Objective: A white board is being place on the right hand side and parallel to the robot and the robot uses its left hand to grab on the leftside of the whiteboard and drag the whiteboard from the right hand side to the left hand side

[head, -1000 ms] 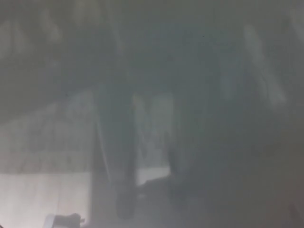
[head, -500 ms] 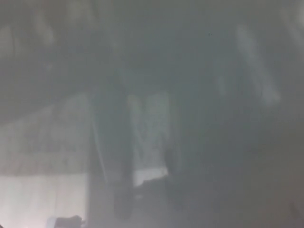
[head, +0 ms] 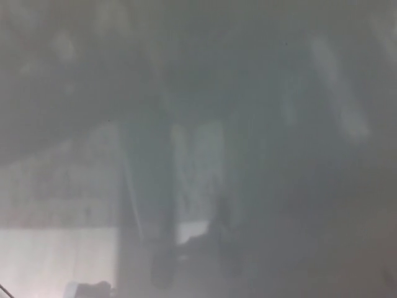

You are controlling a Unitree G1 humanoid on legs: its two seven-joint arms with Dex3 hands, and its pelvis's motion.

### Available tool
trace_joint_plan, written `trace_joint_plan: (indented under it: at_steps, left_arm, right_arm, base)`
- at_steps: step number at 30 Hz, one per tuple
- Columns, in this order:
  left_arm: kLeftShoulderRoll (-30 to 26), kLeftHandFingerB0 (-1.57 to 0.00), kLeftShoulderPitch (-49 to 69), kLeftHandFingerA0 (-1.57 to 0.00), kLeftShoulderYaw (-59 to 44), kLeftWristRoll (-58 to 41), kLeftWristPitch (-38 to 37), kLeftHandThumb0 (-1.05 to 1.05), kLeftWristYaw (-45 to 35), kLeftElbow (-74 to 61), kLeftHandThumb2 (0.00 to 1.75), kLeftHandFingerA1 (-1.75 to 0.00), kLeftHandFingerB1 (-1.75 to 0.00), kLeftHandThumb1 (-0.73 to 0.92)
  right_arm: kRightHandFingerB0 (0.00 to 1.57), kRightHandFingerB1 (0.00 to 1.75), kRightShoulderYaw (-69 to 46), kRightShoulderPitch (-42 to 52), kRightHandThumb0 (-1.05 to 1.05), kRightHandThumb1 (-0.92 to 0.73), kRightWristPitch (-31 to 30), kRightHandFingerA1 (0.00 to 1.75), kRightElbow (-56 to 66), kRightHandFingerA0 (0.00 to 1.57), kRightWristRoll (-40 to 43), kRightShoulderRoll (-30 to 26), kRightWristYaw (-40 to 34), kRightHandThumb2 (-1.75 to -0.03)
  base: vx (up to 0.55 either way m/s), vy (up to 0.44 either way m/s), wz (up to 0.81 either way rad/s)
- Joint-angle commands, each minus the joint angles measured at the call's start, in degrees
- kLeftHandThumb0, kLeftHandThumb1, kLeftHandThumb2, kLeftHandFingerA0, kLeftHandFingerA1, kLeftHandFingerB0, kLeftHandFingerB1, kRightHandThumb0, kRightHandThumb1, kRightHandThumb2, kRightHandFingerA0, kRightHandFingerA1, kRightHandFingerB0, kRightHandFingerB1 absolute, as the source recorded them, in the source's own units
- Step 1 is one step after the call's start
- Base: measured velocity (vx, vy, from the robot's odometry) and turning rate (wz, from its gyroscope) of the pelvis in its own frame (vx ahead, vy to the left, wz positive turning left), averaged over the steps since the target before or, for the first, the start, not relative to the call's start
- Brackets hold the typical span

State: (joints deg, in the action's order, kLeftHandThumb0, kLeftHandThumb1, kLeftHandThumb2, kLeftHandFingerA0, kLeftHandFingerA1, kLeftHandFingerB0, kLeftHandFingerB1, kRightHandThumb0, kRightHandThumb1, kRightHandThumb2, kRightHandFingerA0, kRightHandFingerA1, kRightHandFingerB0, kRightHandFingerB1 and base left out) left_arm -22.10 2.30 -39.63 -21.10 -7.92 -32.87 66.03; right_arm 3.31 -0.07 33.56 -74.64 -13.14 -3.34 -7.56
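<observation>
The head view is almost wholly a grey, hazy, glossy surface (head: 260, 124), which looks like the whiteboard held very close, with dim reflections on it. Faint dark upright streaks (head: 164, 248) run down its middle. A paler rectangular patch (head: 56, 261) lies at the lower left. At the bottom edge sits a small dark shape (head: 92, 289), too blurred to identify. Neither of my hands can be made out.
Pale slanted streaks (head: 338, 87) show at the upper right, likely reflected light. A lighter panel (head: 198, 180) stands between the dark streaks. Nothing else is sharp enough to name.
The blurred shapes have shifted only slightly, as with a small camera move. A thin dark line now shows at the bottom left corner.
</observation>
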Motion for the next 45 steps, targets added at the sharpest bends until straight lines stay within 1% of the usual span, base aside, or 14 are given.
trace_joint_plan:
  at_steps: [1,2,4,5,7,8,10,12,13,16,20,33,37,45]
  left_arm:
    - [6.9,0.0,1.9,-0.07,0.5,-0.2,-0.1,-0.68,12.9,4.7,1.0,-0.33,-0.18,0.77]
    - [8.6,0.0,2.1,-0.13,1.7,0.8,-0.3,-0.59,13.8,4.6,0.71,-0.28,-0.1,0.92]
    - [10.8,0.0,2.6,-0.14,3.8,2.4,-1.7,-0.58,14.9,3.8,0.71,-0.29,-0.13,0.92]
    - [11.5,0.0,2.8,-0.07,4.2,2.4,-1.8,-0.65,14.8,3.6,0.98,-0.32,-0.12,0.77]
    - [15.7,0.0,4.1,-0.06,6.5,3.5,-3.3,-0.64,15.0,0.7,0.96,-0.28,-0.11,0.75]
    - [17.8,-0.01,5.1,-0.09,8.7,5.0,-5.0,-0.52,16.9,-1.0,0.74,-0.29,-0.08,0.85]
    - [21.2,0.0,7.7,-0.01,13.8,9.0,-8.6,-0.55,18.4,-4.2,0.95,-0.36,-0.27,0.68]
    - [23.0,0.0,10.3,0.0,17.5,10.3,-9.8,-0.49,17.5,-8.1,0.93,-0.4,-0.36,0.63]
    - [23.2,-0.09,11.3,-0.07,19.1,10.9,-10.6,-0.53,16.7,-9.4,0.82,-0.35,-0.32,0.77]
    - [22.8,-0.18,13.5,-0.28,24.5,13.2,-12.1,-0.43,14.1,-13.0,0.63,-0.32,-0.28,0.73]
    - [17.2,-0.16,15.0,-0.28,35.2,23.6,-17.2,-0.43,18.6,-11.4,0.62,-0.38,-0.28,0.69]
    - [15.7,-0.15,13.3,-0.24,35.8,19.1,-18.8,-0.46,16.6,-3.1,0.7,-0.41,-0.35,0.52]
    - [15.8,-0.17,12.9,-0.24,35.7,18.7,-19.0,-0.42,16.3,-2.7,0.69,-0.41,-0.36,0.51]
    - [15.7,-0.16,12.6,-0.23,35.7,19.1,-19.8,-0.44,16.2,-2.2,0.7,-0.41,-0.36,0.51]
  right_arm:
    - [0.48,0.91,-0.1,1.1,-0.43,-0.76,0.6,0.99,-0.3,0.97,0.1,0.1,-0.2,-0.73]
    - [0.47,0.91,0.0,1.0,-0.44,-0.76,0.4,1.02,-0.3,1.05,0.1,0.2,-0.3,-0.73]
    - [0.47,0.91,0.5,0.9,-0.44,-0.76,0.2,1.02,-0.3,1.13,-0.5,0.1,-0.9,-0.73]
    - [0.47,0.9,0.4,0.9,-0.44,-0.76,0.1,1.0,-0.4,1.05,-0.4,0.2,-0.9,-0.72]
    - [0.48,0.89,0.6,0.9,-0.44,-0.77,-0.1,1.0,-0.4,1.12,-0.5,0.2,-0.9,-0.72]
    - [0.47,0.89,0.7,1.0,-0.43,-0.77,0.0,0.96,-0.4,1.04,-0.5,0.1,-0.9,-0.73]
    - [0.47,0.88,0.4,1.1,-0.43,-0.78,0.2,0.95,-0.3,0.99,-0.1,0.2,-0.4,-0.73]
    - [0.47,0.91,0.7,1.1,-0.43,-0.77,0.7,0.95,-0.3,0.94,-0.4,0.1,-0.6,-0.75]
    - [0.47,0.89,0.6,1.2,-0.43,-0.77,0.8,0.94,-0.3,0.92,-0.3,0.1,-0.5,-0.74]
    - [0.48,0.88,0.2,1.0,-0.44,-0.76,0.5,0.95,-0.3,0.92,0.2,0.4,-0.3,-0.72]
    - [0.48,0.88,0.0,0.8,-0.43,-0.76,0.1,0.96,-0.3,0.99,0.2,0.7,-0.7,-0.73]
    - [0.46,0.9,1.2,2.3,-0.45,-0.78,0.4,0.94,-0.4,1.02,-1.1,0.0,-2.0,-0.74]
    - [0.48,0.86,0.6,2.4,-0.46,-0.77,-0.1,0.99,-0.5,1.17,-0.3,0.1,-0.9,-0.71]
    - [0.47,0.89,0.4,2.1,-0.45,-0.76,0.5,0.96,-0.5,0.96,-0.2,0.1,-0.6,-0.75]
  base:
    - [0.0,0.0,0.0]
    - [0.0,0.0,0.0]
    - [0.0,0.0,0.0]
    - [0.0,0.0,0.0]
    - [0.0,0.0,0.0]
    - [0.0,0.0,0.0]
    - [0.0,0.0,0.0]
    - [0.0,0.0,0.0]
    - [0.0,0.0,0.0]
    - [0.0,0.0,0.0]
    - [0.0,0.0,0.0]
    - [0.0,0.0,0.0]
    - [0.0,0.0,0.0]
    - [0.0,0.0,0.0]
